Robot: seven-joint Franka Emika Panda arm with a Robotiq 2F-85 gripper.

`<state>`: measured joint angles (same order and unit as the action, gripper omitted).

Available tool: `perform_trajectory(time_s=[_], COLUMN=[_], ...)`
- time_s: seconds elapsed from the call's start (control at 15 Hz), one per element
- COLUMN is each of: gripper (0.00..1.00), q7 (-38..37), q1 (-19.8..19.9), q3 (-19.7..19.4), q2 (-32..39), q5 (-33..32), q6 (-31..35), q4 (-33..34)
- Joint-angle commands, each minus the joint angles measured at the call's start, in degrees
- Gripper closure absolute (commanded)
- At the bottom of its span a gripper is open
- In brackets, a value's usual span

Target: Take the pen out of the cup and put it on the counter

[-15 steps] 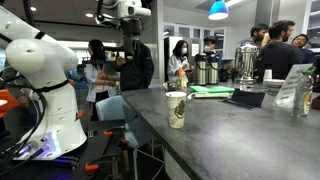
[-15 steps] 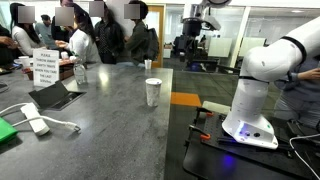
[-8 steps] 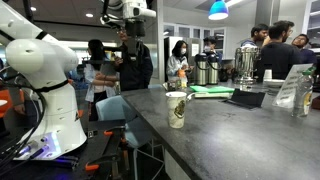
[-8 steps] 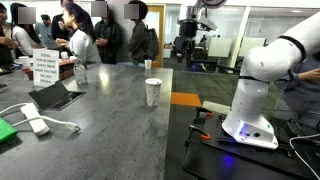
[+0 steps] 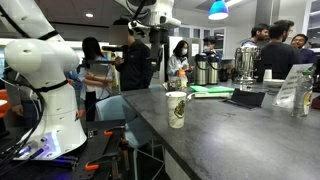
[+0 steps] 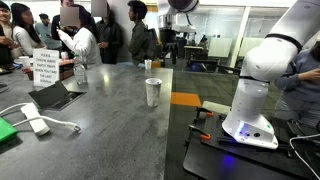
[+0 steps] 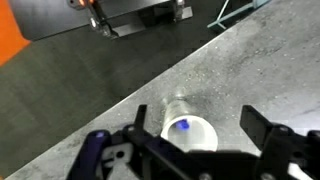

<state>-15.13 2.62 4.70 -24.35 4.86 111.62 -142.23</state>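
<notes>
The cream-white cup (image 5: 176, 109) with a dark emblem stands near the edge of the dark grey counter (image 5: 240, 135); it shows in both exterior views (image 6: 152, 92). In the wrist view I look down into the cup (image 7: 192, 138) and see the blue end of the pen (image 7: 182, 125) inside it. My gripper (image 7: 197, 124) is open and empty, high up but still short of the cup, with a finger on each side of it in that view. In an exterior view the gripper (image 5: 158, 14) hangs near the top of the frame.
On the counter (image 6: 110, 130) lie a dark tablet (image 6: 55, 95), a green item (image 6: 12, 128), a white device with a cable (image 6: 35, 122), a sign (image 6: 45, 66) and a bottle (image 6: 80, 72). Coffee urns (image 5: 245, 62) and people stand behind. My white base (image 6: 250, 100) is beside the counter.
My arm has swung sideways towards the counter, so the gripper now hangs nearer the cup. The cup and pen have not moved.
</notes>
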Motion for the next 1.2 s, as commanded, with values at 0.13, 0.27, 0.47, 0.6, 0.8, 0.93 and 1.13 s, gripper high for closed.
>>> perform_trajectory(time_s=[0.13,0.27,0.47,0.6,0.8,0.93,1.13], gripper=[0.15,0.3,0.29,0.24,0.26,0.35,0.47], q7=[-1.0,-1.1,0.1,0.3,1.5,2.3,3.6], q1=[-0.5,-0.6,-0.8,-0.8,-0.8,-0.8,-0.9], q3=[-0.6,-0.7,-1.3,-1.6,-2.4,-2.9,-3.3], q2=[8.7,10.5,13.0,14.6,17.2,18.8,20.7], q5=[-0.1,-0.3,0.5,0.7,1.4,1.3,1.8], q6=[-0.2,0.1,0.9,2.0,4.7,6.5,7.8], q4=[5.8,6.7,7.7,8.1,8.7,9.1,9.4])
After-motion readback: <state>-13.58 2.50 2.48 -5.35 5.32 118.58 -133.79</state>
